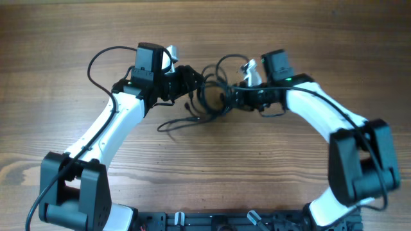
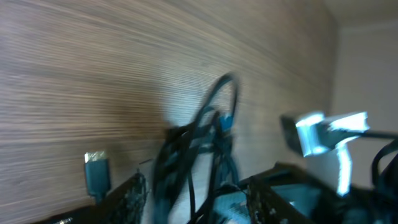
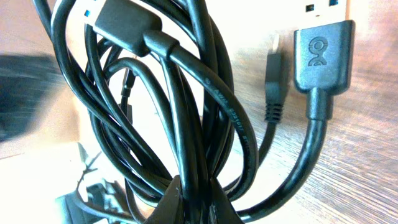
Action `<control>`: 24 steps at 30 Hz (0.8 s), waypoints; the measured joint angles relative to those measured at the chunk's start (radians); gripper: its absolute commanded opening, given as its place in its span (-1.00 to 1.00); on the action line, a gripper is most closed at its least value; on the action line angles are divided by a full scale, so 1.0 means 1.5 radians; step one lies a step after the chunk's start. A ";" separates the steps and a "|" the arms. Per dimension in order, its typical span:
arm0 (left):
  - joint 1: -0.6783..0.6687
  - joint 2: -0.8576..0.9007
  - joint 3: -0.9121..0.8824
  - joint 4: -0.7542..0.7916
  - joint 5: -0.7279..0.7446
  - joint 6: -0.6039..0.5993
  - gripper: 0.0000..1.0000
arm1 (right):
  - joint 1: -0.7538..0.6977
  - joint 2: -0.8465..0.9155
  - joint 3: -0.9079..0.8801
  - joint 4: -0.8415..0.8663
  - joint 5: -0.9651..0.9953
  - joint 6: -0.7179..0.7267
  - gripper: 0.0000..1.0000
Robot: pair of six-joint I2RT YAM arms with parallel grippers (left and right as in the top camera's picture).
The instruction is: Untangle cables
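The cables [image 1: 209, 102] are a tangle of thin black cords between my two grippers at the table's middle back, with loose loops trailing left onto the wood. My left gripper [image 1: 191, 80] is at the bundle's left side. In the blurred left wrist view its fingers [image 2: 199, 202] stand wide apart with cable strands [image 2: 193, 155] passing between them. My right gripper [image 1: 232, 96] is at the bundle's right side. In the right wrist view its fingertips [image 3: 194, 202] are pinched on several strands of the cables [image 3: 180, 106]. A large USB plug [image 3: 320, 56] and a small plug [image 3: 273, 87] hang beside them.
The wooden table [image 1: 289, 173] lies all around. A loose cable end [image 1: 173, 123] trails left of the bundle. A plug [image 2: 96, 174] hangs above the wood in the left wrist view. The arms' own thick wires [image 1: 103, 61] arch beside them.
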 measured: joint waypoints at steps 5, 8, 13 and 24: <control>0.000 0.000 0.000 0.006 0.042 0.007 0.18 | -0.033 -0.046 0.009 -0.008 -0.031 -0.003 -0.91; -0.001 0.000 0.000 0.006 0.050 0.007 0.18 | -0.031 -0.046 0.009 -0.014 -0.038 -0.003 -0.92; -0.008 0.000 0.000 0.006 0.049 0.002 0.03 | -0.030 -0.046 0.009 -0.014 -0.064 -0.003 -0.91; -0.052 0.031 0.000 0.019 0.003 -0.049 -0.92 | -0.031 -0.046 0.009 0.022 -0.149 -0.005 -0.91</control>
